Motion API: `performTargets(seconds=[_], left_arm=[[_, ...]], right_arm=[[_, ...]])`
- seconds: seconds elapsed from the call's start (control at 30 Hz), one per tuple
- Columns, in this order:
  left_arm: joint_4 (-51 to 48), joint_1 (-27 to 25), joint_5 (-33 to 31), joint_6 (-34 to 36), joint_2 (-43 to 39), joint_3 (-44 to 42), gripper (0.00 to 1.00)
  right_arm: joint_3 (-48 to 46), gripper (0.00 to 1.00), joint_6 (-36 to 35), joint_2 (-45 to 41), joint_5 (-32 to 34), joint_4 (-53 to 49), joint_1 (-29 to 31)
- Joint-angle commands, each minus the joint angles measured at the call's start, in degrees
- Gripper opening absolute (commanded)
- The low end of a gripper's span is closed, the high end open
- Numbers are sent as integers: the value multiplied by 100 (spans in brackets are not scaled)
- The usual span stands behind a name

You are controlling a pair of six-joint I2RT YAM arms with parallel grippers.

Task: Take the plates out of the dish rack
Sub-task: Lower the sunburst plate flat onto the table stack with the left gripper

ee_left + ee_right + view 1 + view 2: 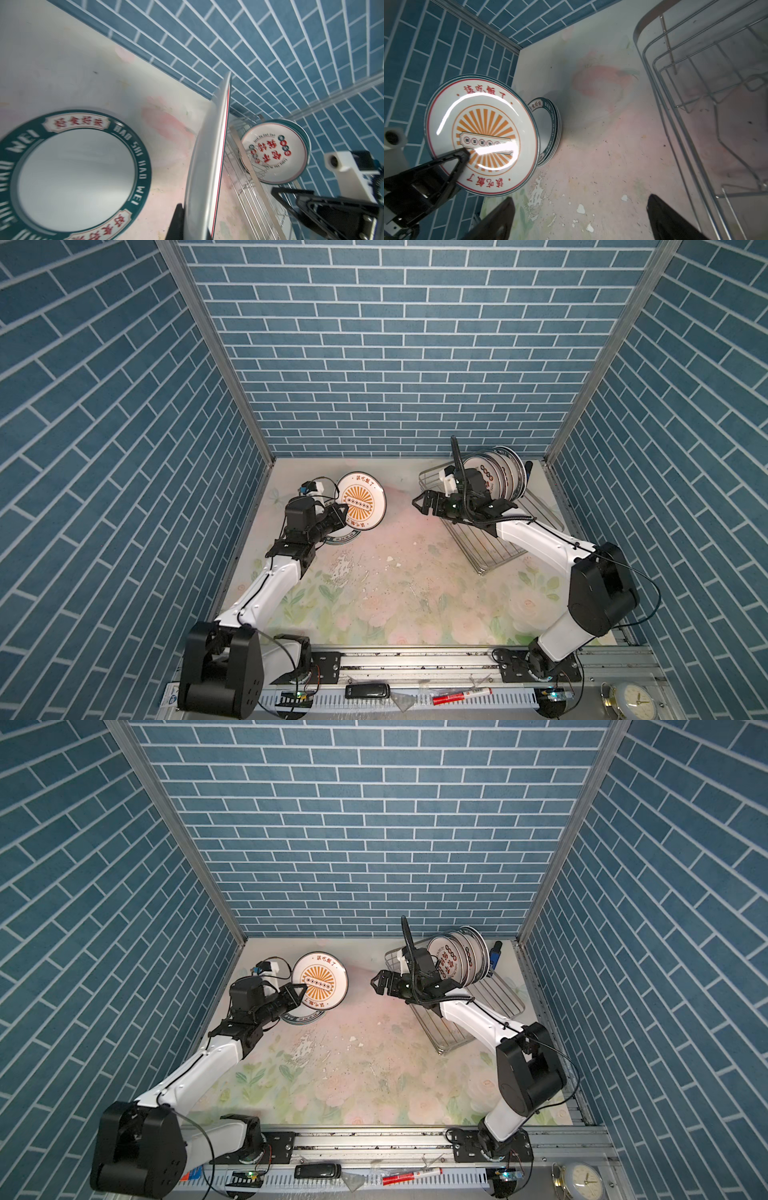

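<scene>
The sunburst plate (360, 499) is gripped at its left rim by the left pincer (341, 512), whose jaws are closed tight on the edge. One black fingertip (464, 154) is seen pressed on the printed face in the right wrist view. The plate is held tilted and lifted off the bench (395, 593), over its far-left part. Beneath it, and partly hidden by it, a stack of teal-banded plates (341, 538) is laid flat on the bench. The lettering HAO WEI is read on the band of its top plate (76, 172).

The right pincer (417, 502) is spread wide, and nothing is held in it. It is poised above the bench between the sunburst plate and the dish rack (498, 549), just beside the rack's left side. The rack is set at the far right of the bench, turned at an angle. Several upright plates (494, 477) are kept on edge at its far end, and the front one is printed with red characters.
</scene>
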Motion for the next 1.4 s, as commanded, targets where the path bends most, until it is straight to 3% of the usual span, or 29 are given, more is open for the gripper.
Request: performTargets(seconds=[0.0,0.2,0.37,0.7,1.03,1.37], left_arm=[[-491,245,-977,39,-455,-139,9],[-1329,612,-1565,-125,-445,-17,8],[-1412,909,-1343,-275,-14,50,6],[-1502,982,-1149,-330,345,137,6],[-1448,1066,-636,-598,891,410,17],[-1356,1070,-517,-569,1416,529,18]], right_arm=[[401,99,-733,-448,629,-1104,40],[280,99,-1171,-1143,1555,-1991,72],[119,99,-1314,-1637,1947,-2344,73],[-66,99,-1284,-1719,1663,-2178,77],[-162,99,-1296,-1622,1154,-1963,72],[-269,99,-1383,-1646,827,-1866,72]])
